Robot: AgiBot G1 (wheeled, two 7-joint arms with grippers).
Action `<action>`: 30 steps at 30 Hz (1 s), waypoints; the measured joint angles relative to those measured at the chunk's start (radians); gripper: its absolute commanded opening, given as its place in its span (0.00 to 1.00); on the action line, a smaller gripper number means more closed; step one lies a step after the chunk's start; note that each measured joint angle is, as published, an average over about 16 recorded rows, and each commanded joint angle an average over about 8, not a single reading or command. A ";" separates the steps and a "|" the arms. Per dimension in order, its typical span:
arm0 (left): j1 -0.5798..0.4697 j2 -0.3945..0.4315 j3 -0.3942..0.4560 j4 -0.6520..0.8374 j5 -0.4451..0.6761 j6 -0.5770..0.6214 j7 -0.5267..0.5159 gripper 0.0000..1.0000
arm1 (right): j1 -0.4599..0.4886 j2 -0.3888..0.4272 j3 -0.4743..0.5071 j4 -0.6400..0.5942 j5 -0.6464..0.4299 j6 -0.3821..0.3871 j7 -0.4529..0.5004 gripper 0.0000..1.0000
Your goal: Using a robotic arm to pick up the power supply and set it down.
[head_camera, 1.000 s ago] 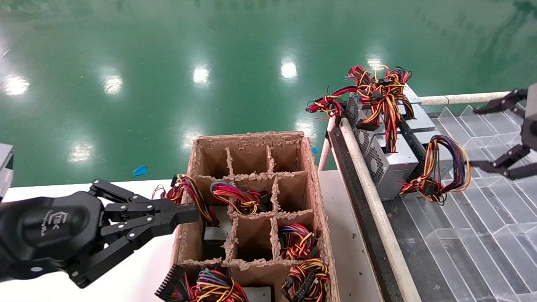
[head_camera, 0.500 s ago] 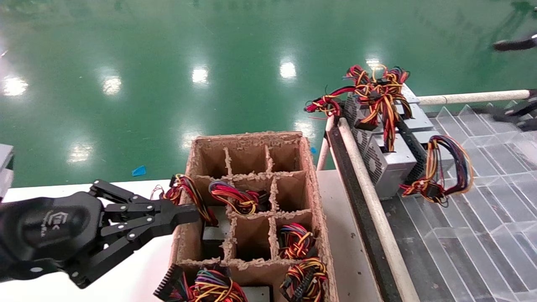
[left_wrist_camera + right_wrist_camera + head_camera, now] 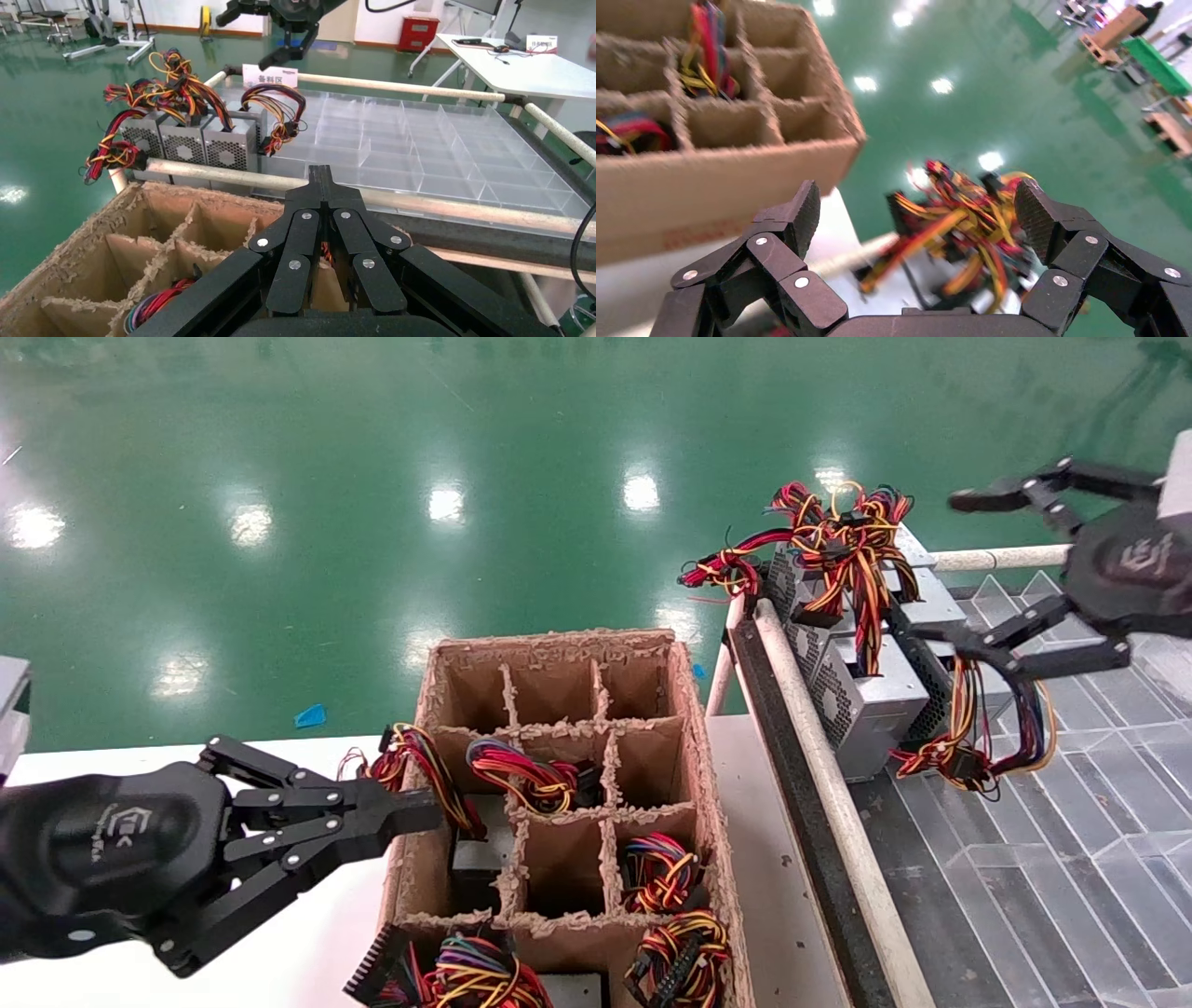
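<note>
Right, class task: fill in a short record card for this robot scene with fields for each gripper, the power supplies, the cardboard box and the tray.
right gripper: open, in the air above the row of power supplies, holding nothing
left gripper: shut, tip at the left edge of the cardboard box
power supplies: grey units in a row on the clear tray, wire bundles on top
cardboard box: divided into cells, several holding wired units
clear tray: compartmented, right of the box
</note>
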 measured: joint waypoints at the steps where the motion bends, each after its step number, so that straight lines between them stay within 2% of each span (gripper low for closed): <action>1: 0.000 0.000 0.000 0.000 0.000 0.000 0.000 0.45 | -0.019 0.001 0.008 0.020 0.012 0.002 0.014 1.00; 5: 0.000 0.000 0.000 0.000 0.000 0.000 0.000 0.95 | -0.095 0.005 0.041 0.098 0.057 0.009 0.067 1.00; 6: 0.000 0.000 0.000 0.000 0.000 0.000 0.000 1.00 | -0.114 0.005 0.049 0.118 0.069 0.011 0.081 1.00; 30: 0.000 0.000 0.000 0.000 0.000 0.000 0.000 1.00 | -0.577 0.027 0.250 0.598 0.349 0.054 0.409 1.00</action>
